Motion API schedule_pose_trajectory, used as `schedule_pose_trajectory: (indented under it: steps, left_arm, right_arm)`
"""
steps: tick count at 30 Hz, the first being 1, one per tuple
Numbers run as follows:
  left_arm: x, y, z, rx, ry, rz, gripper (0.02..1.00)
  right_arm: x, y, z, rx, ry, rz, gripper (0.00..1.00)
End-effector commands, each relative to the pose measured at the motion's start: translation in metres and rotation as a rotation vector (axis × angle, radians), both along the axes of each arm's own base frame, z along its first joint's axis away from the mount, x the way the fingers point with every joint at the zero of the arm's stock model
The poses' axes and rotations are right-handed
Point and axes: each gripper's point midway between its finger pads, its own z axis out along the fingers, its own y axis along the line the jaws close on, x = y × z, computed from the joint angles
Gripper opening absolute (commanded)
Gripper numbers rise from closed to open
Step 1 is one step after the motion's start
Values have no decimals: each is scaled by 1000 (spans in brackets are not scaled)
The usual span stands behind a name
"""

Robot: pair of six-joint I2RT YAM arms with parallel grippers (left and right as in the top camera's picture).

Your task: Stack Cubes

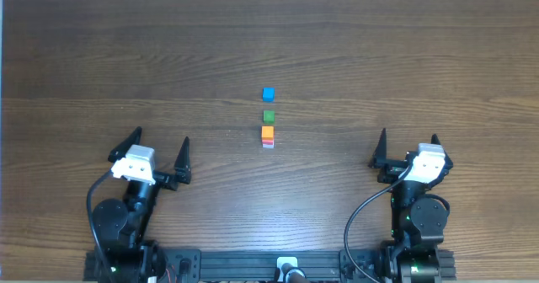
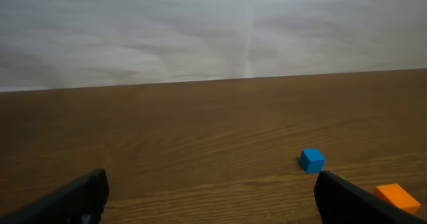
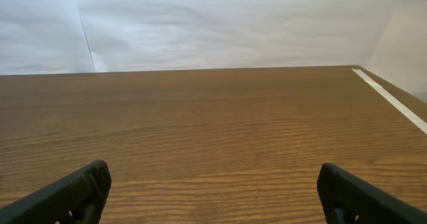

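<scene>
Three cube spots line up at the table's middle: a blue cube (image 1: 268, 94) farthest from the arms, a green cube (image 1: 269, 115) in front of it, and an orange cube (image 1: 268, 132) sitting on top of a pale pink one (image 1: 268, 144). The left wrist view catches the blue cube (image 2: 311, 160) and the orange cube (image 2: 397, 197). My left gripper (image 1: 157, 152) rests open near the left base, well left of the cubes. My right gripper (image 1: 408, 148) rests open near the right base, well right of them. Both hold nothing.
The wooden table (image 1: 269, 39) stretches bare beyond the cubes. A white wall (image 3: 213, 24) stands behind its far edge. A pale strip (image 3: 390, 99) runs along the table's right side.
</scene>
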Motion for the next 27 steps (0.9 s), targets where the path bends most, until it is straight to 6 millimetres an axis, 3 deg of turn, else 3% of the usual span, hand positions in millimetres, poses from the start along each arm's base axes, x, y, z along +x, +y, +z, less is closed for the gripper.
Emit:
schedule_pose_trajectory:
  steps: [1,23,27]
  left_arm:
    - [0,-1,-2,-11,-2,-8,1000]
    - [0,-1,-4,-11,4,-8,1000]
    - [0,-1,-4,-11,4,-8,1000]
  right_arm:
    - [0,1,-2,-4,-3,5,993]
    - [0,1,-1,-4,-4,6,993]
    - [2,30,0,99,-17,169,991]
